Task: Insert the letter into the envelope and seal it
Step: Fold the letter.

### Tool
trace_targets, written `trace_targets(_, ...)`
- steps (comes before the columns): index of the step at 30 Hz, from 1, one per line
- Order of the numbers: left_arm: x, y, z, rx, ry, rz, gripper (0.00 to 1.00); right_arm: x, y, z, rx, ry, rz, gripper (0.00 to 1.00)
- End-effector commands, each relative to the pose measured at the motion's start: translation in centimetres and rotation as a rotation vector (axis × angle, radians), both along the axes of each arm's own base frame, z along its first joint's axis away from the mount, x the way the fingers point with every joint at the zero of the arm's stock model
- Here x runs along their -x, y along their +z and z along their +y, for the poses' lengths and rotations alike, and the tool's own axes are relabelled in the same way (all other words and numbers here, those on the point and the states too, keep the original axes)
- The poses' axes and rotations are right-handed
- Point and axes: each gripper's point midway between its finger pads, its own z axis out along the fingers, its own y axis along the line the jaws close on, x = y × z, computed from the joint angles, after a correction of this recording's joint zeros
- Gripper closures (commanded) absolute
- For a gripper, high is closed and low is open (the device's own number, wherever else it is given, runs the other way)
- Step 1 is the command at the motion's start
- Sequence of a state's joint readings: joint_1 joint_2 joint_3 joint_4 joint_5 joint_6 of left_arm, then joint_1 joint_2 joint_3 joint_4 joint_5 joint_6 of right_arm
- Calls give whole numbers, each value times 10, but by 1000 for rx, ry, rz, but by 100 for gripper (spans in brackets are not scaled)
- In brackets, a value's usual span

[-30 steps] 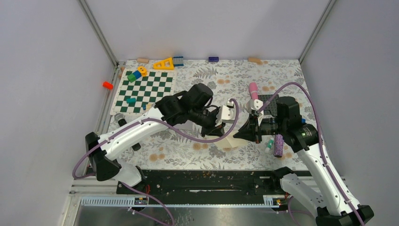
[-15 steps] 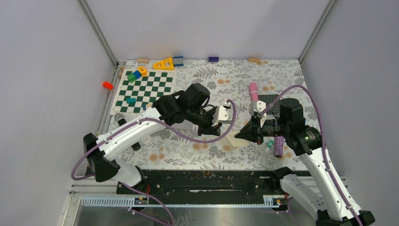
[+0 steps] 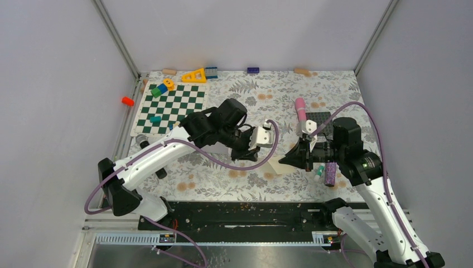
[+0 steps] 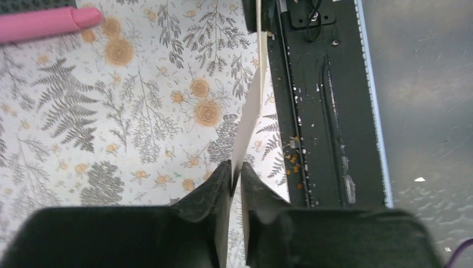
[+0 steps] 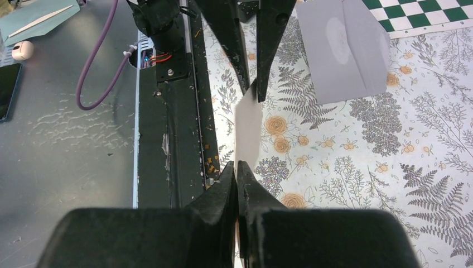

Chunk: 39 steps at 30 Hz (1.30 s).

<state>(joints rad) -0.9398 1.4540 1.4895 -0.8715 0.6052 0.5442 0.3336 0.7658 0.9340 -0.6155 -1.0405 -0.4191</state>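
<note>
White letter point(image 5: 248, 131), a thin sliver from the left wrist, sits pinched in the right gripper point(image 5: 238, 167), jaws together. Its far corner lies between the left gripper's point(image 5: 254, 92) slightly parted jaws. Beyond that gripper the envelope point(image 5: 346, 50) lies flat, one end cut off and mostly hidden under the arm from above, with a chessboard point(image 5: 429, 14) just beside.

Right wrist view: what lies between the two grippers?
The letter, reaching from right gripper to left gripper; the right wrist view shows it.

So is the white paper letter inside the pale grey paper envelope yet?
Out. The letter is pinched in the right gripper above the table; the envelope lies flat, apart from it.
</note>
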Motion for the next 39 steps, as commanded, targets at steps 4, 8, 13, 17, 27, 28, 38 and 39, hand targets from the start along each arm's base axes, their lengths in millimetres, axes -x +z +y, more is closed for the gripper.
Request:
trace_targets(4,-5,9,12,10,-4,-52,100,7,19,0,-38,18,-62,100)
trace_targets(8,-8,11,15,8,2,-67,82,10,21,0,-44,31,-62,100)
trace_targets(13,-8,13,18,9,-4,-70,95,13,23,0,-45,47,-55,100)
trace_targets(17,-11,15,19,11,5,-72,100,15,24,0,-48,52,-53,100)
trace_targets(27,-10,45,12,115,27,-64,38,15,24,2,-52,63,-32,100)
trace_targets(28,-10,51,11,135,32,-67,33,15,23,2,-53,65,-28,100)
trace_targets(38,-7,73,-12,187,36,39,25,7,14,6,-41,68,34,100)
trace_targets(39,-7,71,-15,181,34,44,26,6,14,6,-41,67,32,100)
